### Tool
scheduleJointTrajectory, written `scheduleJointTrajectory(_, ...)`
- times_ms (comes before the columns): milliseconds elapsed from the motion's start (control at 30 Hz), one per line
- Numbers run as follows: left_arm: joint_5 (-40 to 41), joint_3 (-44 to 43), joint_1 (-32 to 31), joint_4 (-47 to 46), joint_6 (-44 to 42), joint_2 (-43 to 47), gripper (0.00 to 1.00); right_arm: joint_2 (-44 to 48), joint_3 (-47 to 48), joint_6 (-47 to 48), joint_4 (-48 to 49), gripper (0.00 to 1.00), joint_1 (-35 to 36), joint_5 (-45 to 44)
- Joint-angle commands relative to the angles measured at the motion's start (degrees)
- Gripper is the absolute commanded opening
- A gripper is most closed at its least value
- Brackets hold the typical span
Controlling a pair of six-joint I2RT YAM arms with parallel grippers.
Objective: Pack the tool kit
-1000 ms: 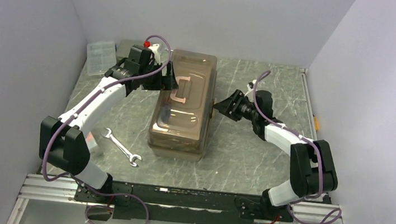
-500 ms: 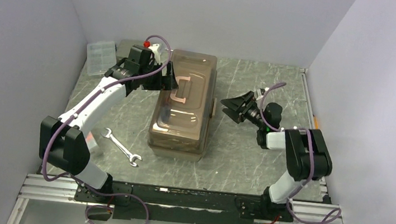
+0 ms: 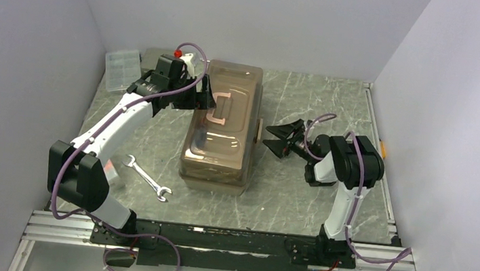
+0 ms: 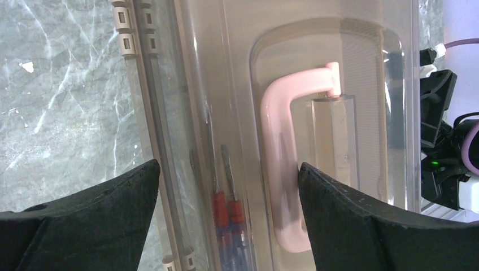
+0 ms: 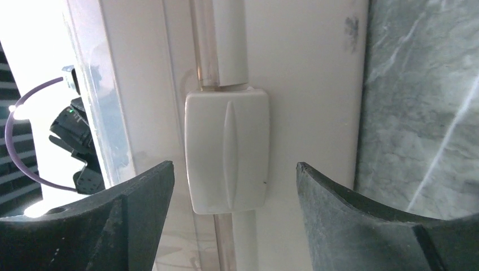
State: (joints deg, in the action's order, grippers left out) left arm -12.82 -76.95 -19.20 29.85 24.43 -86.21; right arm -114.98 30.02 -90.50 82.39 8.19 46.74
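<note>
Hovering: left jaws spread over pink handle [image 4: 279, 169] | right jaws spread (empty) facing latch [image 5: 227, 149]

Your counter [image 3: 298, 197] is a grey slab with white veining. The taupe toolbox [image 3: 218, 150] stands at its middle with the smoky lid down, long axis running near to far. An open-ended wrench [image 3: 146, 178] lies flat at the near left, apart from the toolbox's near corner. At the far left corner you have a clear compartmented organiser box [image 3: 119, 69]. Just beside it, toward the toolbox, is a flat grey case [image 3: 153, 53], partly hidden.
</note>
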Motion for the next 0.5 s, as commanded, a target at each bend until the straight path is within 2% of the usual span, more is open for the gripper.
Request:
scheduleJointTrajectory(0,-0.9,-2.0,0.5,-0.7,-1.5,1.2,0.94,0.4,2.2,-0.8,15.9,0.81,1.5,0.5)
scheduleJointTrajectory(33,-0.8,-2.1,0.5,-0.7,-1.5,1.2,0.94,0.1,2.7,-1.2,15.9,0.78,1.8,0.5)
scheduleJointTrajectory(100,-0.6,-2.3,0.6,-0.4,-1.6,1.2,0.94,-0.9,3.4,-2.2,16.0,0.66,2.3,0.3)
scheduleJointTrajectory(200,-0.7,-2.4,0.7,-0.4,-1.7,1.4,0.94,-1.6,4.1,-2.4,16.0,0.58,3.4,-0.3)
scheduleJointTrajectory(467,-0.7,-2.3,1.1,-0.2,-2.0,1.8,0.94,-2.6,5.5,-3.6,15.9,0.6,5.1,-1.1)
